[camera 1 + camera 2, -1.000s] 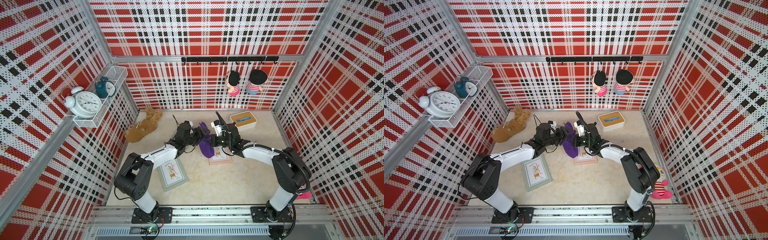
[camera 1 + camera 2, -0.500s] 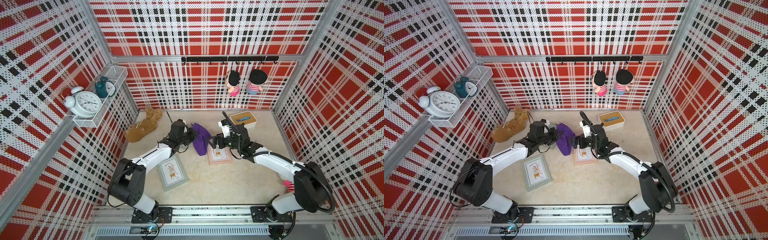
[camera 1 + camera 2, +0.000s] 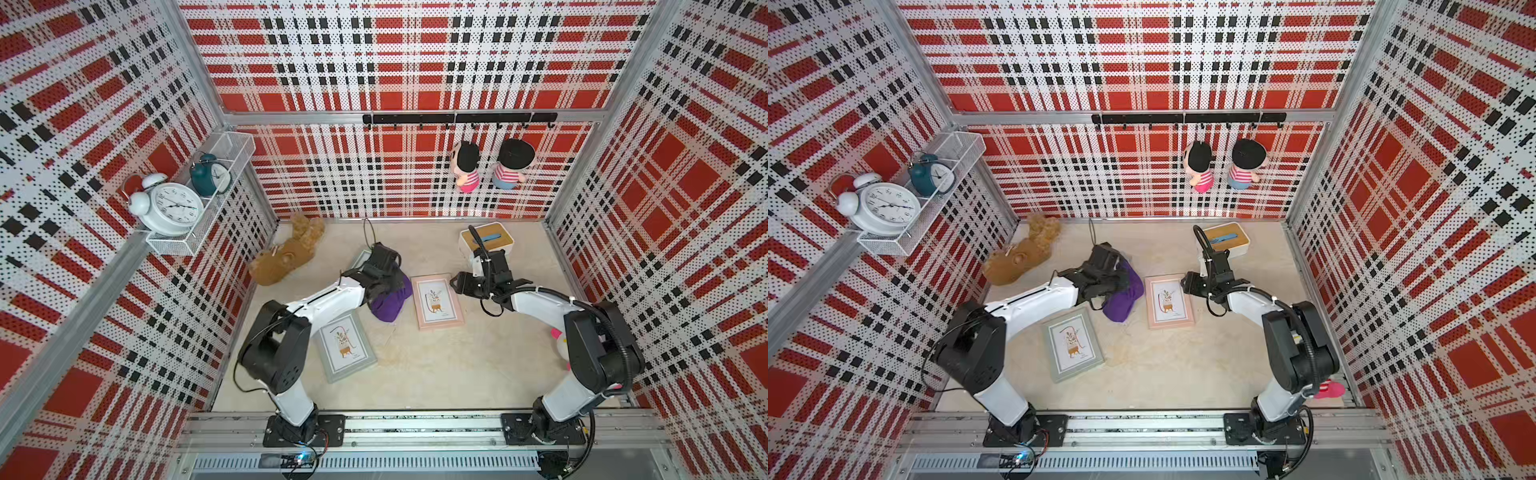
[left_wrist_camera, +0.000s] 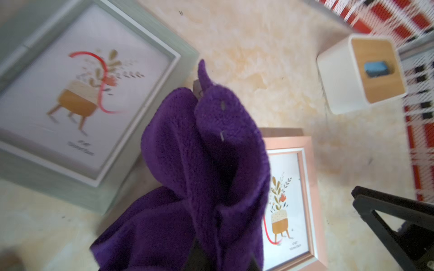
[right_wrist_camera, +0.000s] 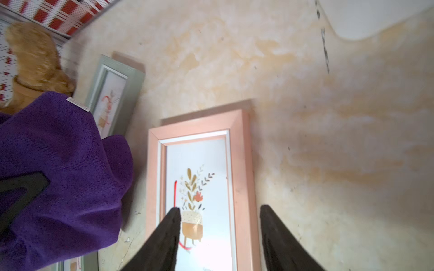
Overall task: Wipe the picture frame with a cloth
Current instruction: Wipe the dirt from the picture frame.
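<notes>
The purple cloth (image 3: 388,305) (image 3: 1121,301) hangs bunched from my left gripper (image 3: 384,276) (image 3: 1109,274), which is shut on it; the cloth (image 4: 206,164) hides the fingertips. It sits just left of the pink picture frame (image 3: 437,301) (image 3: 1169,301) (image 4: 290,206), lying flat with a red mark on its glass. My right gripper (image 3: 459,284) (image 3: 1187,283) (image 5: 220,211) is open and empty at that frame's (image 5: 199,131) right edge, one finger over the glass and one past the rim. The cloth (image 5: 58,176) shows its white tag.
A grey-green frame (image 3: 347,347) (image 3: 1073,345) lies near the left arm, another (image 3: 359,259) (image 5: 112,93) partly under the left wrist. A brown plush (image 3: 286,257) lies back left, a tissue box (image 3: 486,243) back right, a pink toy (image 3: 559,340) by the right arm.
Both grippers were at the cloth over the pink frame. The right one let go and drew back to the frame's right edge. The left one shut on the cloth and carried it left.
</notes>
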`<act>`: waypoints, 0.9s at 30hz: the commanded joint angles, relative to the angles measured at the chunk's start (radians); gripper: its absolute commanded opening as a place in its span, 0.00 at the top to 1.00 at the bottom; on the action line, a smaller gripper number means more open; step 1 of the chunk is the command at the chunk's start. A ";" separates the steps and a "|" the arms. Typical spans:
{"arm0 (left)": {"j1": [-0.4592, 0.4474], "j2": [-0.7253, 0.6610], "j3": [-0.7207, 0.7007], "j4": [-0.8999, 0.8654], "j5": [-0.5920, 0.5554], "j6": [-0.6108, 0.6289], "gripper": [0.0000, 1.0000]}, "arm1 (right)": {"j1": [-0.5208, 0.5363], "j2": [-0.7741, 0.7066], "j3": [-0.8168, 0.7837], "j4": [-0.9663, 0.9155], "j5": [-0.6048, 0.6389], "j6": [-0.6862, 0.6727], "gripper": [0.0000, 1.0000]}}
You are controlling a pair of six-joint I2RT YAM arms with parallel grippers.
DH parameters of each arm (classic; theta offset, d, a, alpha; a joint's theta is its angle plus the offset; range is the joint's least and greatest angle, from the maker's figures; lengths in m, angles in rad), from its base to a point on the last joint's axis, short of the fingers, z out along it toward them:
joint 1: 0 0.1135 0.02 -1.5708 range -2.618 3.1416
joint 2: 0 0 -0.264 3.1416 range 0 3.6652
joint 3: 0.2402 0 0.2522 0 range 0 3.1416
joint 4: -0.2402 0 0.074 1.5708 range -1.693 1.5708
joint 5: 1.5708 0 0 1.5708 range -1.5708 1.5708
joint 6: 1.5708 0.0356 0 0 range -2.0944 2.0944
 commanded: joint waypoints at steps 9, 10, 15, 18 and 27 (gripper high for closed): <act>-0.082 0.216 0.175 -0.032 -0.028 -0.011 1.00 | -0.015 0.115 0.067 -0.065 -0.022 0.031 0.71; -0.082 0.229 0.191 -0.030 -0.028 -0.009 1.00 | -0.014 0.122 0.070 -0.070 -0.020 0.033 0.72; -0.074 0.291 0.255 -0.031 -0.058 0.002 1.00 | -0.014 0.150 0.085 -0.093 -0.011 0.039 0.76; -0.062 0.332 0.294 -0.031 -0.060 0.013 1.00 | -0.015 0.155 0.082 -0.102 -0.002 0.045 0.78; -0.052 0.467 0.451 -0.085 -0.036 0.093 1.00 | -0.014 0.162 0.080 -0.124 0.032 0.061 0.79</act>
